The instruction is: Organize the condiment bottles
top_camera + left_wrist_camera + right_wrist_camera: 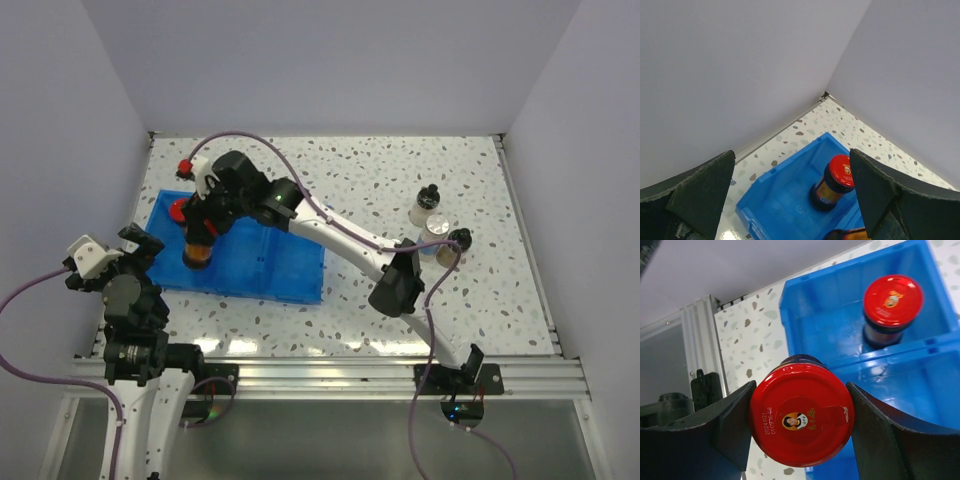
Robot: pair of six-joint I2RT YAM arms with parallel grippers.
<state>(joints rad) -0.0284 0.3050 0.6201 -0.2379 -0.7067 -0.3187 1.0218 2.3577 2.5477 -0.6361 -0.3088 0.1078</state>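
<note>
My right gripper [203,225] is shut on the red lid of a dark-brown jar [198,250] and holds it tilted over the left end of the blue tray [290,270]. In the right wrist view both fingers press that lid [801,415]. The jar is clear of the tray floor. A second red-lidded jar [178,208] stands in the tray's left compartment; it also shows in the right wrist view [892,302] and the left wrist view [837,182]. My left gripper [140,250] is open and empty beside the tray's left edge. Clear black-capped bottles [425,205] and silver-topped shakers [436,228] stand at the right.
The right arm reaches diagonally across the table from its base at the bottom right. White walls close in the table at the back and both sides. The metal rail runs along the near edge [330,375]. The tray's middle and right compartments hold nothing.
</note>
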